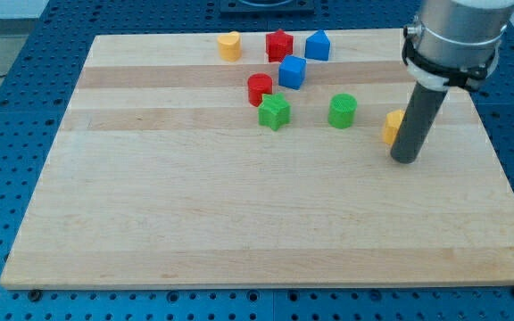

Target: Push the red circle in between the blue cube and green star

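On the pale wooden table (239,223), working from the view's left, a yellow heart-like block (229,45) sits near the top edge, then the red circle, a short red cylinder (259,89), with a red star-shaped block (279,45) up at its 12 o'clock. The red circle lies just beside both targets: the green star block (274,112) is at its 5 o'clock, almost touching, and the blue cube (292,72) at its 2 o'clock. A blue triangular block (318,45) stands further up, a green cylinder (343,111) to the right, and a yellow block (393,127), partly hidden, touches the dark rod. My tip (406,160) rests well apart from the red circle, at about its 4 o'clock. There is no claw on this arm, so nothing is gripped. To do the step well, I judge the tip should swing round below the green blocks to the circle's 9 o'clock side, then push gently toward 3 o'clock, into the narrow gap, without knocking star or cube aside.
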`<state>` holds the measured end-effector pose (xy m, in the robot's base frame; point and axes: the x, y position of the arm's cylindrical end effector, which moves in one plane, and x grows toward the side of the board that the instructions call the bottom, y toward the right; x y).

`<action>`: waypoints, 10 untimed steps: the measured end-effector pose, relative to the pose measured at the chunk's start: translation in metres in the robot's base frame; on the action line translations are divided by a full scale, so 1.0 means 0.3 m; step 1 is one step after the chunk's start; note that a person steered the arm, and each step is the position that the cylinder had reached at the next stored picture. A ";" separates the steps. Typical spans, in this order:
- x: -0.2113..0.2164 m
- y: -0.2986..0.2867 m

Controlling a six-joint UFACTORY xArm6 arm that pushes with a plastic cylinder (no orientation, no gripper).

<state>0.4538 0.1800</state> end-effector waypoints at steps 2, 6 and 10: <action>-0.142 0.010; 0.007 0.013; -0.266 -0.828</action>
<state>0.3741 -0.0684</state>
